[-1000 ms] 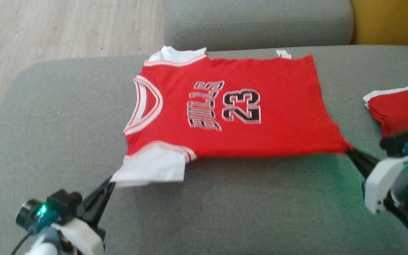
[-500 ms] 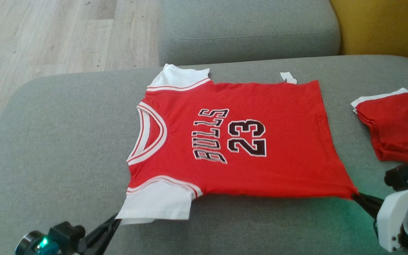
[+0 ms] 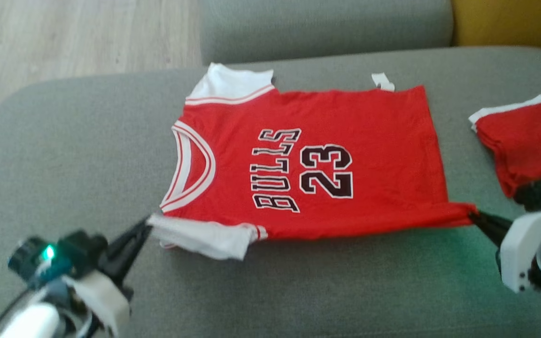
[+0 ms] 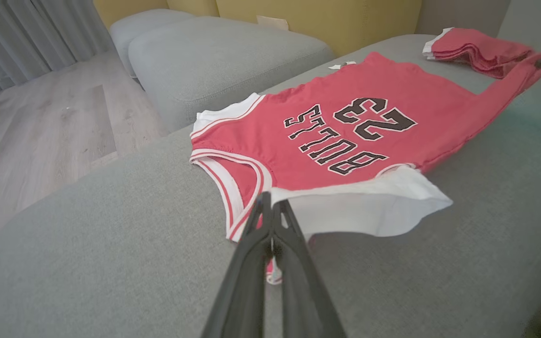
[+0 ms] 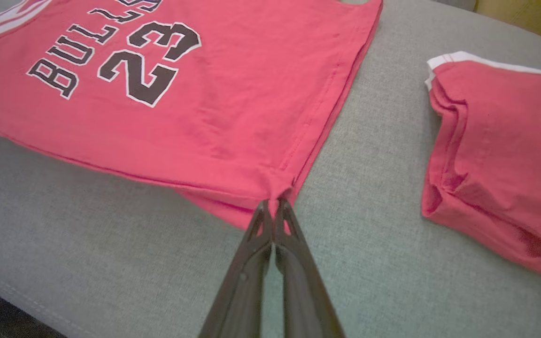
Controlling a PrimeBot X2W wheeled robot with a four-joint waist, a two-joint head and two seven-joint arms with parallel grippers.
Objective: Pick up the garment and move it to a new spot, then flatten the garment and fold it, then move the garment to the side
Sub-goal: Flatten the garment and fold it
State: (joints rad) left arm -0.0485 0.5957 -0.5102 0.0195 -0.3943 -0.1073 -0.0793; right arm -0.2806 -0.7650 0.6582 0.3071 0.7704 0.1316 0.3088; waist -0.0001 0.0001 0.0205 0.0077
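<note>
Left gripper (image 3: 146, 224), 8 o'clock in head view: pinched shut on the near white sleeve (image 3: 204, 237). Right gripper (image 3: 473, 217), 4 o'clock, clamped on the near hem corner (image 3: 458, 211). Jersey (image 3: 308, 159) spread mid grey cushion (image 3: 64, 155), near edge raised a little. Judged: relocated and flattened, fold just starting — side move left to do. Folded red pile (image 3: 524, 141) at 3 o'clock.
</note>
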